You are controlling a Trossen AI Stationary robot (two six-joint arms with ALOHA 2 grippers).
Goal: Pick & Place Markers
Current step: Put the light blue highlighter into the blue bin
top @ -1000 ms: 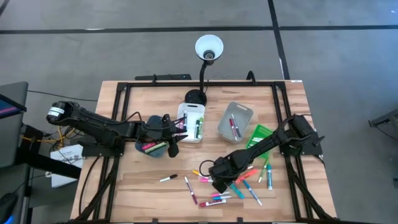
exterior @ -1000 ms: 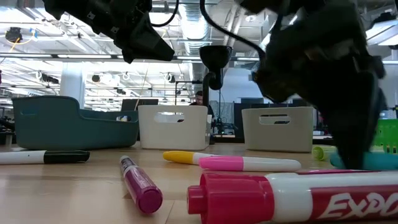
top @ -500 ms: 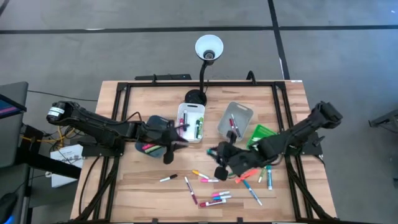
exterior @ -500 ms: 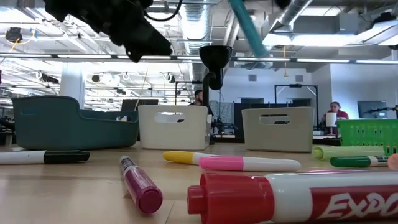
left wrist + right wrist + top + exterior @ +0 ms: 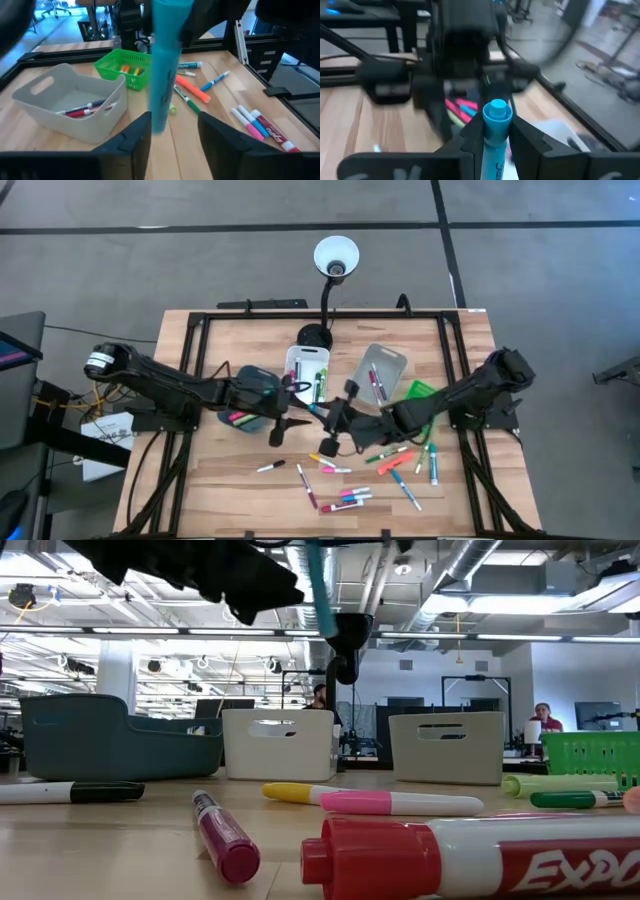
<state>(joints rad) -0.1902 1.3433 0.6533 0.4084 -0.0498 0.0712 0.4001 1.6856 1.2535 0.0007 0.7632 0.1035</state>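
Observation:
My right gripper (image 5: 328, 420) hangs over the table's middle, shut on a teal marker (image 5: 320, 590). My left gripper (image 5: 288, 412) is open beside the teal bin (image 5: 252, 392) and faces the teal marker. In the left wrist view the teal marker (image 5: 164, 65) stands between the left fingers (image 5: 131, 145); I cannot tell whether they touch it. Several more markers (image 5: 350, 475) lie loose on the table's near right. Others lie in the white bin (image 5: 308, 375), the grey bin (image 5: 380, 375) and the green bin (image 5: 418, 395). My right gripper pinches the teal marker's barrel (image 5: 494, 150) between its two fingers (image 5: 470, 142). The marker runs roughly across the fingers. Its round end (image 5: 496, 111) sticks up above the fingers. It is lifted clear of the table and tilted, nearly upright in the low view.
A black desk lamp (image 5: 335, 260) stands at the far edge behind the white bin. A black marker (image 5: 270, 467) lies alone at the near left. Pink, yellow and red markers (image 5: 400, 802) lie close to the low camera. People sit in the room beyond.
My right gripper rose from the loose markers at the table's near right with the teal marker in it. It then carried the marker left, toward the left gripper. My left gripper shifted a little toward the table's right and near edge, meeting it.

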